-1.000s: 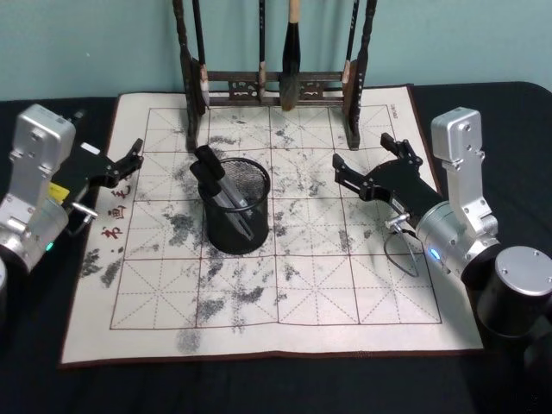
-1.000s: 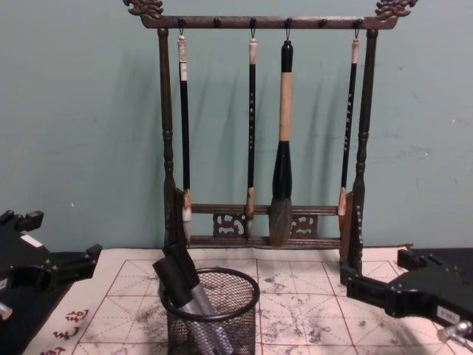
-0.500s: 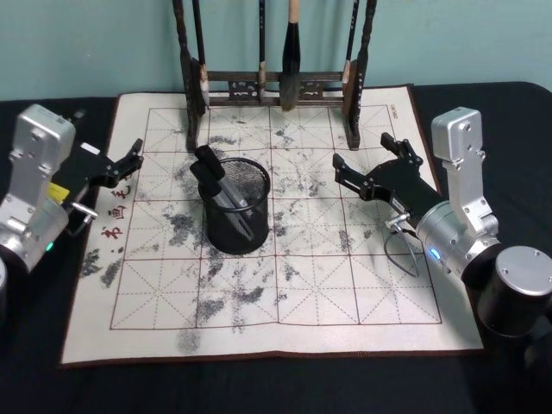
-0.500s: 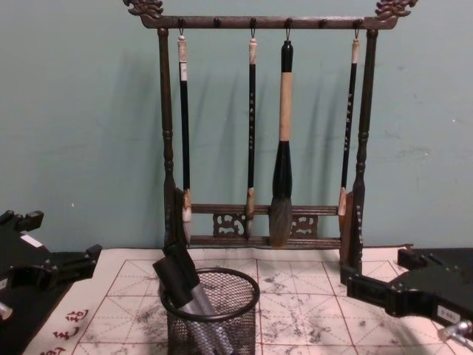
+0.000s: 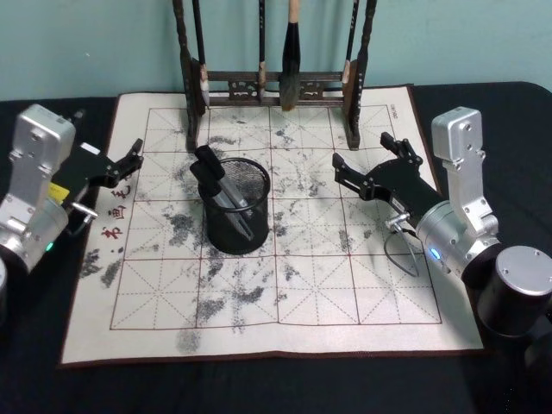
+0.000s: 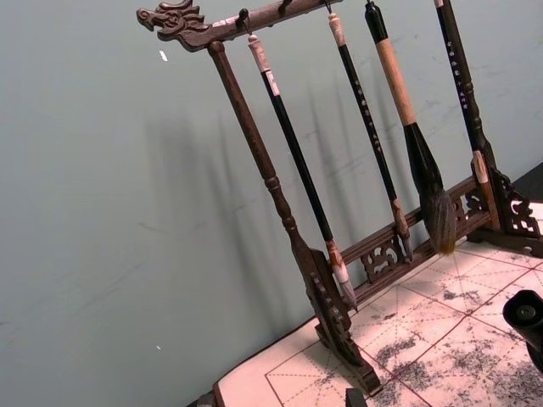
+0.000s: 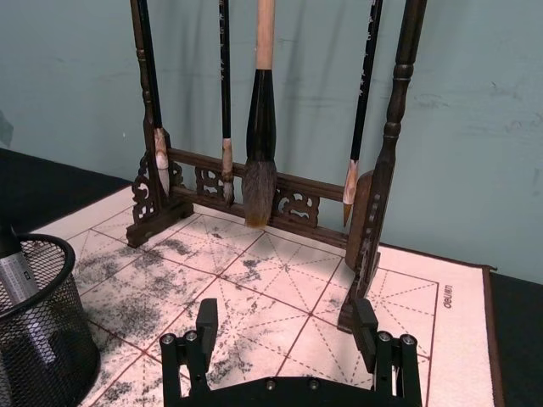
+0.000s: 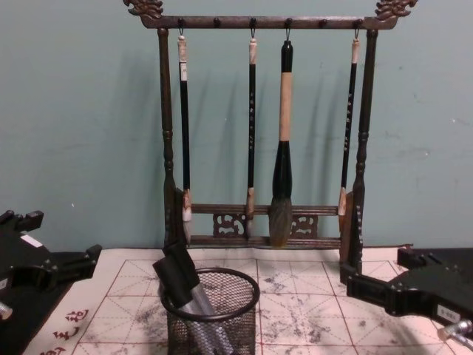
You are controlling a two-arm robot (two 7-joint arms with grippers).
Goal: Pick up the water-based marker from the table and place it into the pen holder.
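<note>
The water-based marker (image 5: 210,171), black-capped with a grey body, leans inside the black wire-mesh pen holder (image 5: 238,226) on the left half of the table's (image 5: 259,386) stained mat (image 5: 310,285). The chest view has the marker (image 8: 177,272) slanting out of the holder (image 8: 214,322) toward its left rim. My left gripper (image 5: 129,161) rests open and empty at the mat's left edge, well apart from the holder. On the mat's right side my right gripper (image 5: 360,155) also stands open and empty, its fingers (image 7: 206,320) spread in the right wrist view.
A tall brown wooden brush rack (image 5: 276,86) with several hanging brushes (image 8: 281,177) stands along the mat's far edge, against a teal wall. Bare mat lies in front of the holder and between it and the right gripper.
</note>
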